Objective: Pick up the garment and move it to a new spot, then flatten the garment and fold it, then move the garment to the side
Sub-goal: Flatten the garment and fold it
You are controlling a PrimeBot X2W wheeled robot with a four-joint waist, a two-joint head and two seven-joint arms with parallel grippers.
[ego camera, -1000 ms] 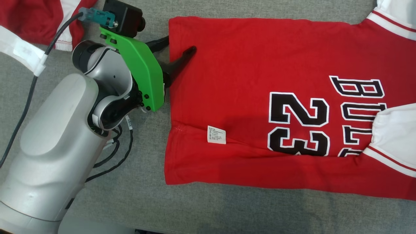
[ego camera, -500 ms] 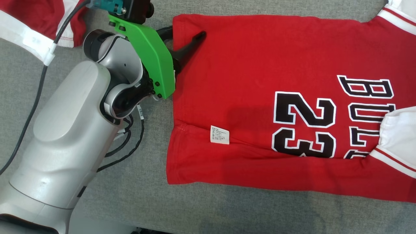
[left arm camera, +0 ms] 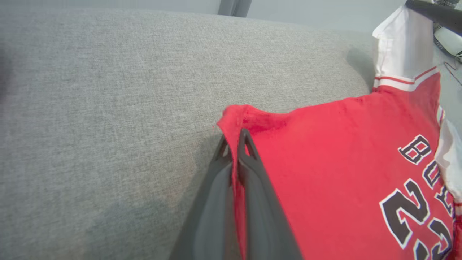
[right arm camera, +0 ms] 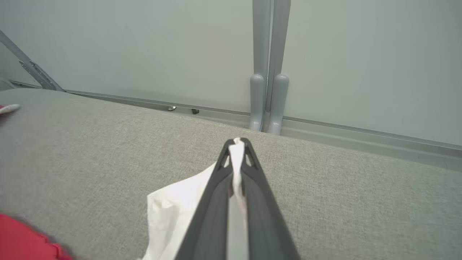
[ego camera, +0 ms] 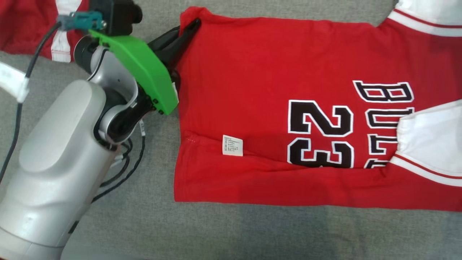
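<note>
Red jersey cloth with a black-and-white "23" print.

Head view: the garment [ego camera: 270,90] is lying spread on the grey-fabric counter [ego camera: 216,231], extending rightward from the left gripper [ego camera: 193,24]. The left gripper is pinching the garment's corner, both dark fingers pressed together, and the red cloth is bunching up at their tips. The green mount [ego camera: 140,68] and pale forearm [ego camera: 54,162] are trailing back from the gripper toward the lower left. A white care label [ego camera: 232,145] is sitting on the cloth much nearer the bottom of the view than the fingertips. A white sleeve [ego camera: 429,11] is lying at the end of the garment farthest from this gripper, and a second sleeve [ego camera: 429,133] is lying folded over the lettering. Another red-and-white cloth [ego camera: 21,29] is lying behind the gripper's mount.

Left wrist view: the left gripper [left arm camera: 235,139] is clamping the red hem edge-on. The garment [left arm camera: 325,162] is running off to the right of the fingers, bare counter [left arm camera: 108,108] to their left. The white sleeve [left arm camera: 400,47] is standing raised, far ahead and to the right.

Right wrist view: the right gripper [right arm camera: 237,144] is closing on the white sleeve [right arm camera: 173,216], a strip of it showing between the fingers up to the tips. The rest is draping down to the left of the fingers, over the counter [right arm camera: 361,198]. A grey post [right arm camera: 269,72] is standing ahead of the tips.
</note>
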